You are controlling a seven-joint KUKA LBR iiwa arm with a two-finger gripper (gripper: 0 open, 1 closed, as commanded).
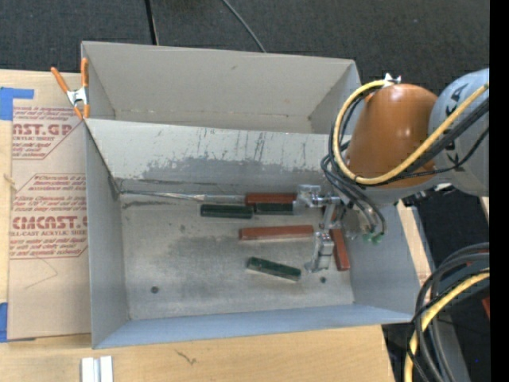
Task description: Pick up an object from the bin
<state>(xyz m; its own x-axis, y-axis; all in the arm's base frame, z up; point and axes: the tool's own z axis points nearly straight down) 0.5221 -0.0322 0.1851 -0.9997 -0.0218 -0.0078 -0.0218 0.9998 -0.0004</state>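
Orange-covered wrist (390, 134) above the right end of the grey bin (207, 102).
Its gripper (322, 251) sits between the right end of a long red-brown bar (276, 232) and a shorter red-brown bar (342, 251) just beside it; spread or pressed together, I cannot tell. A dark green bar (273, 268) lies near, to its left.

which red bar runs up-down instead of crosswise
The red bar at far right; the upper bar and middle bar both lie crosswise, further left.

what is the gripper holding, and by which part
Cannot tell: the gripper sits beside a short red-brown bar at the bin's right, no hold visible.
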